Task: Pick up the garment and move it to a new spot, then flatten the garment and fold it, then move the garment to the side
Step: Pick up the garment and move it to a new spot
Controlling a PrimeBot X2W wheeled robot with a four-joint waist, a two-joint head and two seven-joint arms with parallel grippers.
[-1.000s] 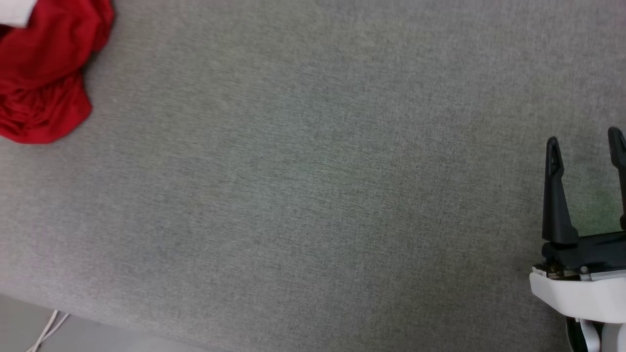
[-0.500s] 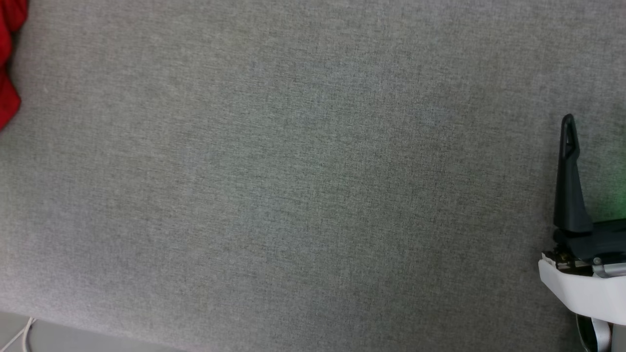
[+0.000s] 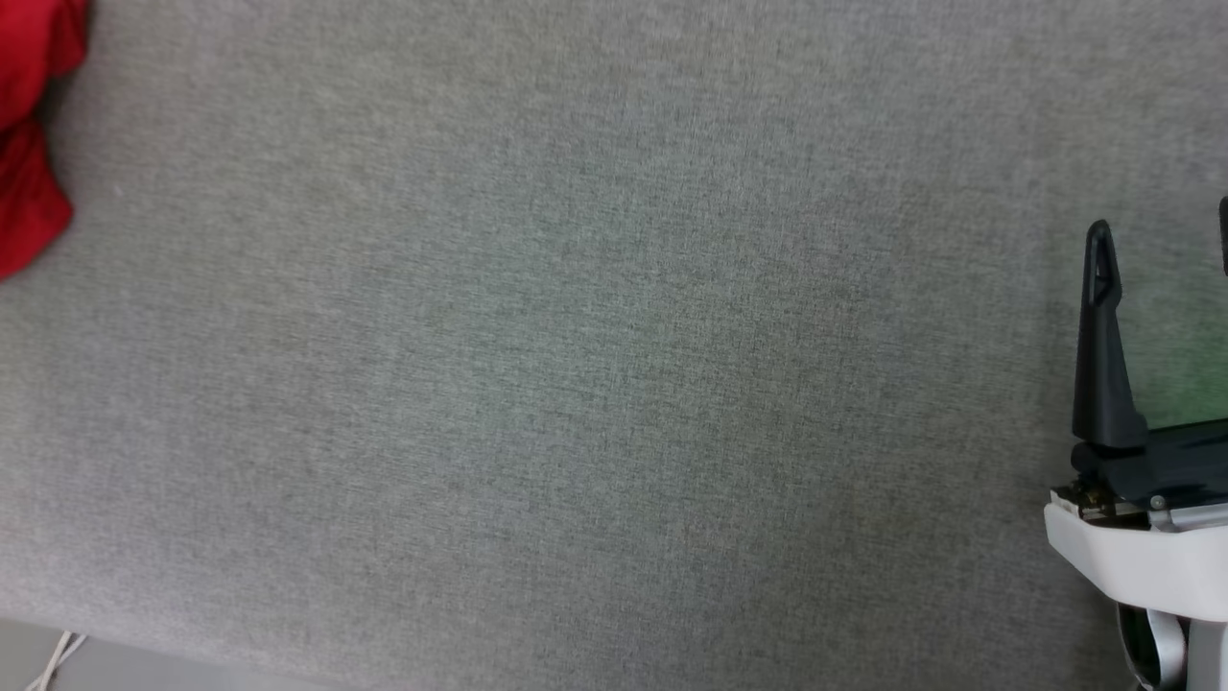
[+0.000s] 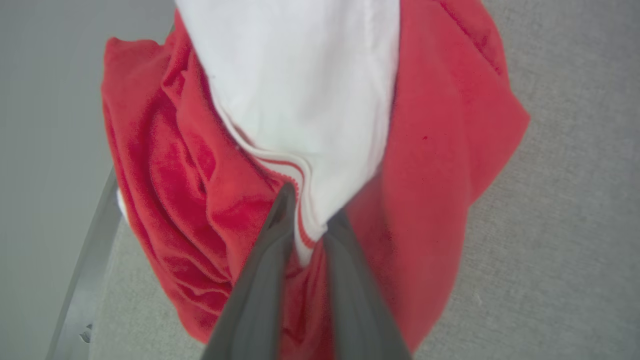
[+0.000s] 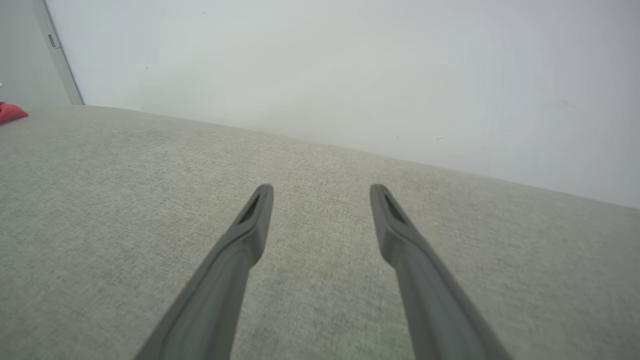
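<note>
**A:** Where does the garment (image 3: 29,144) sit?

**B:** It lies bunched at the far left corner of the surface (image 3: 614,365), close to the edge. The left gripper (image 4: 307,220) has its fingers pinched together on the striped trim (image 4: 295,170), where the white sleeve (image 4: 300,90) meets the red cloth.

**A:** Is that hold good enough to carry it?

**B:** Probably, though it is a thin bite at a seam. The robot does best to lift straight up until the loose folds hang free of the surface. Then it can carry the garment slowly towards the bare middle, so nothing drags or slips out.

**A:** And the right gripper (image 3: 1163,226)?

**B:** It hovers near the right edge with its fingers spread wide and nothing between them. It is well apart from the cloth. It should wait there, ready to take a second corner once the garment lands.
</note>
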